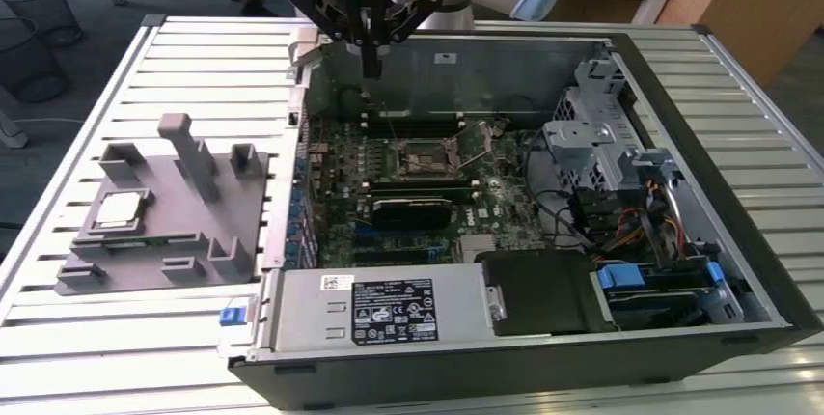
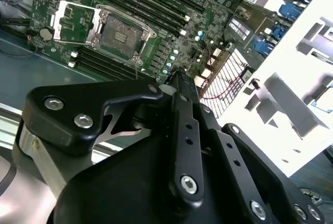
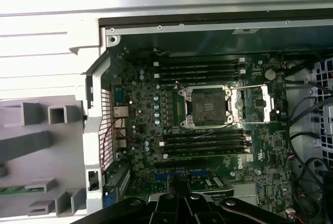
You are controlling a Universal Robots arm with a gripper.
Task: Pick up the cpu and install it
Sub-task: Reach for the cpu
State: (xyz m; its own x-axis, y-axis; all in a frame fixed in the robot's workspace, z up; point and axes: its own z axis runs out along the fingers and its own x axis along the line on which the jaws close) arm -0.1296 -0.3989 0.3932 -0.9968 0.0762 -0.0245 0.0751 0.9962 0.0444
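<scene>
The cpu (image 1: 119, 209), a small silvery square with a pale rim, lies on the grey fixture plate (image 1: 142, 265) at the exterior view's left, outside the computer case. My gripper (image 1: 370, 73) hangs high over the case's rear wall, far from the cpu, its fingers shut together with nothing between them. The open socket (image 1: 427, 157) sits mid-motherboard with its metal frame and lever raised; both wrist views show the socket (image 3: 208, 104) (image 2: 118, 33) bare. In the second wrist view, the gripper (image 2: 174, 77) points towards the board's edge.
The open computer case (image 1: 644, 48) lies on a slatted metal table (image 1: 129, 357). Drive cage and cables (image 1: 618, 193) crowd the exterior view's right. Upright grey fixture blocks (image 1: 193, 159) stand beside the cpu. Memory slots (image 3: 200, 70) flank the socket.
</scene>
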